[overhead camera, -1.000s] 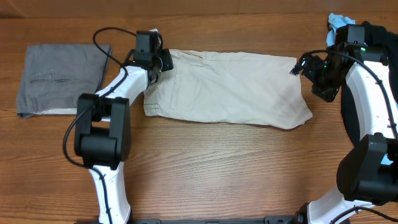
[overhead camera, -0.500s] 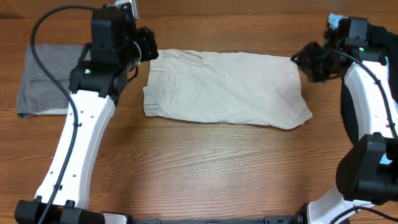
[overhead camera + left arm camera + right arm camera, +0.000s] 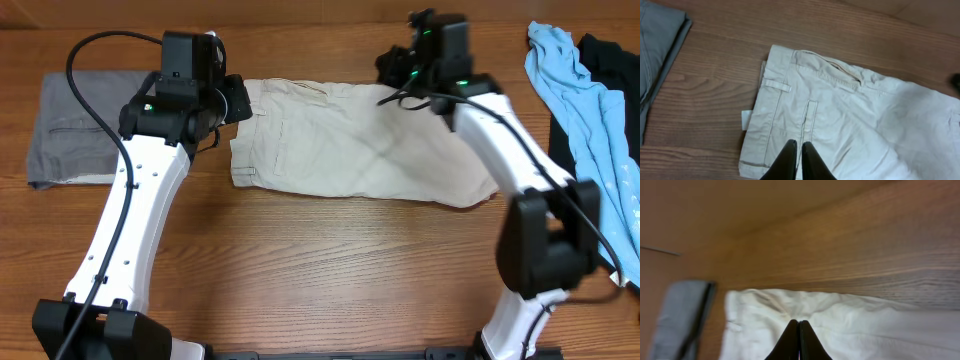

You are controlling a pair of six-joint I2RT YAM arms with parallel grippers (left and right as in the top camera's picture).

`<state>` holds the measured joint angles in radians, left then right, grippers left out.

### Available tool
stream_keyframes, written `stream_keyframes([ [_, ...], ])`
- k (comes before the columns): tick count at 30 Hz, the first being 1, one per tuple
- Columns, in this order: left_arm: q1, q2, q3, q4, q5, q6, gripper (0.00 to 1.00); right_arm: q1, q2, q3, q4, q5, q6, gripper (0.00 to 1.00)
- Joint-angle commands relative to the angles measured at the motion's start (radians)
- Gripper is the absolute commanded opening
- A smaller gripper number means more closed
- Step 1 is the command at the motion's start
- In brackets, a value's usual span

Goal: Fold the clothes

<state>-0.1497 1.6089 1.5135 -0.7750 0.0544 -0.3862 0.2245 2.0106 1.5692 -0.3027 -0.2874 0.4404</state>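
Item under inspection: one pair of beige shorts (image 3: 370, 150) is lying flat on the counter (image 3: 330, 270), in the middle towards the far edge. Its long axis is running left to right, parallel to that far edge. The waistband (image 3: 766, 107) is forming the left end and the leg hems are pointing towards the right edge. A small white tag (image 3: 746, 120) is sticking out at the waistband, and one welt pocket (image 3: 809, 120) is facing up.

Left gripper (image 3: 240, 100): it is hovering at the far left corner of the shorts, fingers pressed together and holding nothing. In the wrist view the cloth is spreading out ahead of and beneath it.

Right gripper (image 3: 392, 72): it is hanging over the far edge of the shorts near mid-length, fingers likewise pressed together and empty.

Assessment: the left arm is nearer the waistband end and the right arm is nearer the hem end. Neither gripper is pinching cloth, so a fold along the long axis would first call for both to spread.

Other items, counted:
- One folded grey garment (image 3: 95, 125) is lying at the left edge.
- One light blue garment (image 3: 580, 110) is lying at the far right corner.
- One black garment (image 3: 612, 55) is lying beside the blue one at that corner.
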Motion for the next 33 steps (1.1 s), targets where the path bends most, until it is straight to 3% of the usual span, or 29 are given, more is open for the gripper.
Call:
stream_keyframes([
  [1,0.005,0.042,-0.004,-0.003,-0.017,0.009,0.07,0.013,0.113,0.003,0.049,0.074,-0.003,0.04],
  [10,0.005,0.178,-0.004,-0.048,-0.021,0.009,0.04,0.018,0.278,0.003,0.178,0.116,0.001,0.04],
  [18,0.005,0.212,-0.004,-0.044,-0.020,0.009,0.04,-0.006,0.258,0.045,0.209,0.098,-0.014,0.04],
  [27,0.005,0.212,-0.004,-0.044,-0.020,0.008,0.04,-0.095,0.082,0.143,-0.166,0.134,-0.055,0.04],
  [33,0.005,0.212,-0.004,-0.043,-0.020,0.008,0.04,-0.191,0.081,0.128,-0.313,0.196,-0.056,0.04],
])
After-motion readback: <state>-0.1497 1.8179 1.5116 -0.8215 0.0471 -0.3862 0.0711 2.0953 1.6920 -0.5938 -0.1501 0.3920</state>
